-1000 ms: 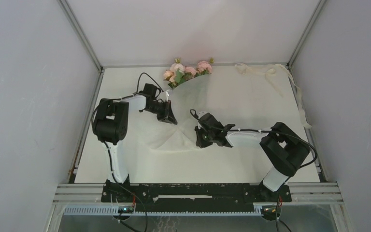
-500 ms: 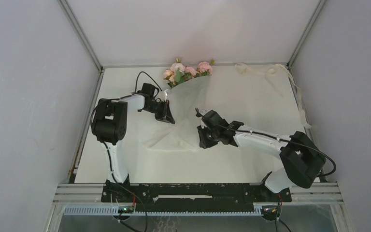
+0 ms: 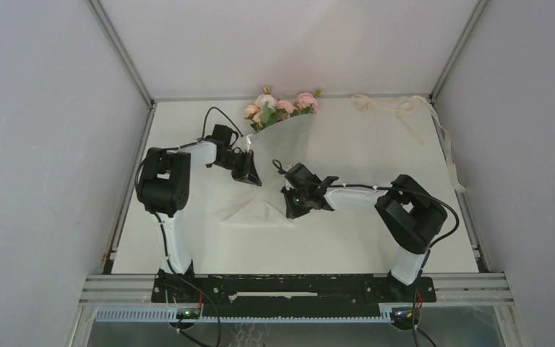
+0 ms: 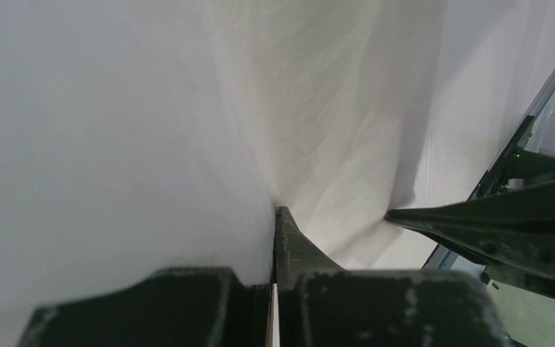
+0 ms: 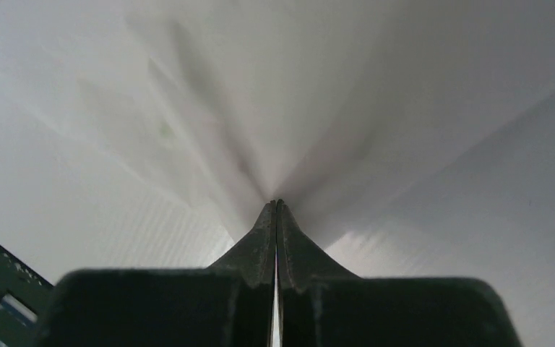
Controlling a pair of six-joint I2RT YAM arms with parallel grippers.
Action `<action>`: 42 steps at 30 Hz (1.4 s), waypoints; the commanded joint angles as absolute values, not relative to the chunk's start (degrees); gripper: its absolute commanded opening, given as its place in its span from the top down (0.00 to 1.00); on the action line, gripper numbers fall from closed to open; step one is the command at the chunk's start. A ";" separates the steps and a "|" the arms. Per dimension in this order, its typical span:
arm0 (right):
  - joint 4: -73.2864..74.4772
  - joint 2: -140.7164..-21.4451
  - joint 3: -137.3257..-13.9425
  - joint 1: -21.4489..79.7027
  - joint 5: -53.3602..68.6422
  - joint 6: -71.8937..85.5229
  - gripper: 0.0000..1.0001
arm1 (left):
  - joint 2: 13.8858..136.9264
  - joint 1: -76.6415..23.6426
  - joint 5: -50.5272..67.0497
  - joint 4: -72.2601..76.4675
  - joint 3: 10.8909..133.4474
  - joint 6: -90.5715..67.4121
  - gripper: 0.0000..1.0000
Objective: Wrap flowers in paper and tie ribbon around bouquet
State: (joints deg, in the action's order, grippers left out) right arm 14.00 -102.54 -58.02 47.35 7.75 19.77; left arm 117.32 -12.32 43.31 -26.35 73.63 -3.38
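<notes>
The paper (image 3: 289, 144) is pinched by the closed left pincer (image 3: 253, 178) and right pincer (image 3: 290, 210); it could be torn by opposing pulls.

- The left arm (image 3: 175, 242) had white tubular links between chunky black joint housings; the right arm (image 3: 361, 196) was built the same.
- Thin black cables (image 3: 214, 110) looped off both arms; finer wires trailed below the mounts.
- Both were bolted to one long black base bar (image 3: 296, 285).
- The left gripper (image 3: 251, 176) and right gripper (image 3: 291, 208) were black; their fingers (image 5: 264, 238) looked dark, matte and wedge-shaped, tapering to thin tips.
</notes>
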 commanded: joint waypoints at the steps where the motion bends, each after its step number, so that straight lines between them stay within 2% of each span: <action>1: 16.97 -98.09 -51.84 47.86 6.57 21.48 0.99 | 114.79 -12.18 42.72 -26.56 73.70 -1.30 1.00; 4: 19.01 -94.94 -51.73 47.22 5.85 20.28 0.98 | 114.93 -12.14 42.72 -26.68 73.65 -1.30 1.00; 9: 19.13 -94.72 -59.97 47.18 8.02 17.06 0.98 | 114.55 -12.22 42.69 -26.78 73.44 -1.30 1.00; 16: 16.18 -107.37 -73.29 45.48 14.13 18.06 0.99 | 114.41 -12.14 42.37 -26.74 72.82 -1.22 1.00; 20: 13.73 -113.16 -75.00 45.35 19.50 21.02 1.00 | 114.37 -12.13 42.09 -26.60 72.86 -1.28 1.00; 24: 16.21 -117.76 -75.18 44.38 19.84 24.47 1.00 | 113.20 -12.08 41.39 -26.72 73.43 -1.49 1.00; 25: 16.26 -118.45 -74.46 43.96 20.05 25.37 1.00 | 112.52 -12.00 41.02 -26.92 73.73 -1.49 0.96; 28: 16.91 -119.53 -73.15 43.06 20.20 27.10 1.00 | 109.38 -11.08 39.80 -28.66 74.98 -1.22 0.62; 31: 17.41 -119.60 -72.33 42.91 19.52 27.56 1.00 | 104.21 -7.25 37.75 -30.44 74.41 -2.14 0.42; 37: 16.23 -119.43 -71.46 43.21 19.74 27.96 1.00 | 91.55 8.63 27.70 -24.11 62.25 -12.25 0.22; 42: 15.84 -119.06 -71.45 43.38 19.87 27.52 1.00 | 93.11 14.75 26.67 -24.56 56.07 -13.62 0.16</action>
